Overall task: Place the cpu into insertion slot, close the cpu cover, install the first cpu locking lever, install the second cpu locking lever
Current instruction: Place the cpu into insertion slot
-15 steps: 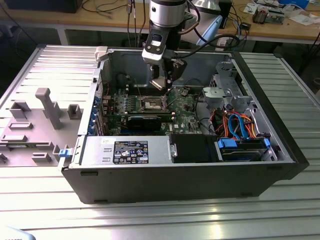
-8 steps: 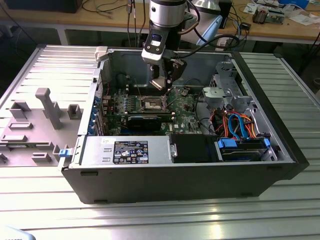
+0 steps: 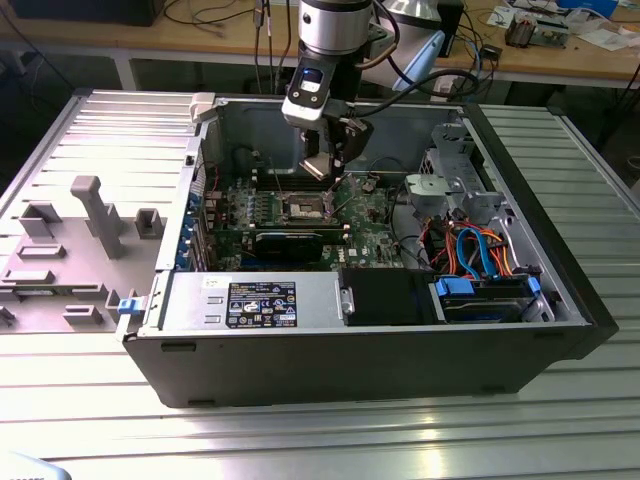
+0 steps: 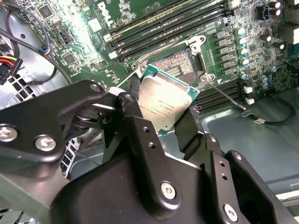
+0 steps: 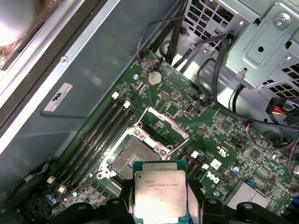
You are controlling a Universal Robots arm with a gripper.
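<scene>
The cpu (image 5: 160,193), we've got it clamped in our gripper (image 3: 326,165), hovering close over the open insertion slot (image 5: 134,157), a bit above centre of the exterior view, inside the computer case (image 3: 350,370).

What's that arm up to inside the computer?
A robot arm's gripper is holding the cpu, a small silver-topped chip, by its edges inside an open computer case. The chip hangs above the insertion slot on the green motherboard and is not yet seated. The cpu cover is swung open, leaving the slot exposed.
</scene>
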